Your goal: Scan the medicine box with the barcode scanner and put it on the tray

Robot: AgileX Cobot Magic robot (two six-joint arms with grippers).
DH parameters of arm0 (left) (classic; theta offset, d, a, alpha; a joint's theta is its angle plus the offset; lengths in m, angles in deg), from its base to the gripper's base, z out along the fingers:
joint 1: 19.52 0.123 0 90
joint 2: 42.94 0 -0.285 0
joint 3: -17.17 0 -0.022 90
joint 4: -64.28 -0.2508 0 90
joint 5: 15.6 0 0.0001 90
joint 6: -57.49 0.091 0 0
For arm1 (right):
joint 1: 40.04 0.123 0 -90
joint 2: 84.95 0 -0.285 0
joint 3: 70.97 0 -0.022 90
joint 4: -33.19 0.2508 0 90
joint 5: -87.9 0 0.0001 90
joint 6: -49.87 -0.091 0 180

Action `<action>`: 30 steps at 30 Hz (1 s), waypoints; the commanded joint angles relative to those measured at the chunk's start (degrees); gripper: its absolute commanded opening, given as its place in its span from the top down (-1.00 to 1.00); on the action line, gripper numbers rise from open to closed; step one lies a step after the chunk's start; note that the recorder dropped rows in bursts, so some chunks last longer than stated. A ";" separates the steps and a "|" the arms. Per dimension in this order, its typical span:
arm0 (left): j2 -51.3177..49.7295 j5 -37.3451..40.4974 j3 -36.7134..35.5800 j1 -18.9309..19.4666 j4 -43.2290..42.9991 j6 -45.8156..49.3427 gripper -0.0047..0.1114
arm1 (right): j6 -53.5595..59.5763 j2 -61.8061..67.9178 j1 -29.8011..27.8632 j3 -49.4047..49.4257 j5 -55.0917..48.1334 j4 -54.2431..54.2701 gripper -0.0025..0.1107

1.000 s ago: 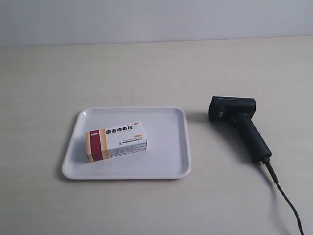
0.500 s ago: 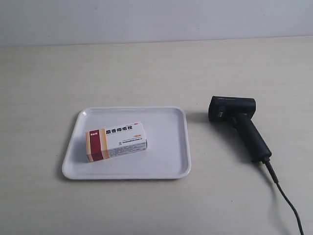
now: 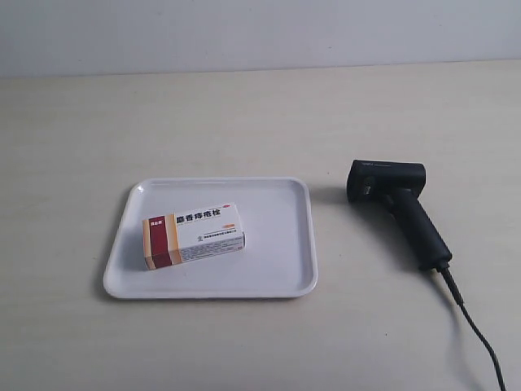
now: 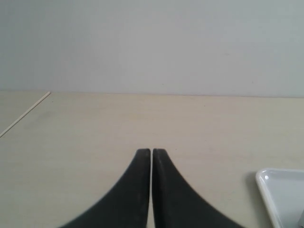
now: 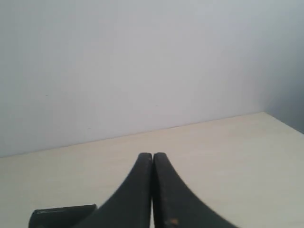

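The white medicine box [image 3: 194,237], dark red and tan band at its left end, lies flat inside the white tray [image 3: 277,277] on the table. The black barcode scanner [image 3: 397,208] lies on its side to the tray's right, its cable [image 3: 476,330] trailing to the lower right. Neither arm shows in the exterior view. My left gripper [image 4: 151,152] is shut on nothing above bare table, with a corner of the tray [image 4: 280,194] beside it. My right gripper [image 5: 152,156] is also shut and empty; part of the scanner's head [image 5: 61,216] shows beside it.
A light beige table [image 3: 244,122] meets a pale wall [image 3: 260,32] at the back. A thin seam or table edge [image 4: 26,113] shows in the left wrist view.
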 commanded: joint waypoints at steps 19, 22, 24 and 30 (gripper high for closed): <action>0.35 -0.13 0.02 0.06 0.60 0.18 0.85 | 6.08 -0.40 -2.81 0.28 -2.06 -0.29 0.96; 0.35 -0.13 0.02 0.06 0.60 0.18 0.85 | 5.98 -0.40 -2.81 0.28 -2.04 -0.29 0.96; 0.35 -0.13 0.02 0.06 0.60 0.18 0.85 | 5.98 -0.40 -2.81 0.28 -2.04 -0.29 0.96; 0.35 -0.13 0.02 0.06 0.60 0.18 0.85 | 5.97 -0.40 -2.81 0.28 -2.04 -0.07 0.96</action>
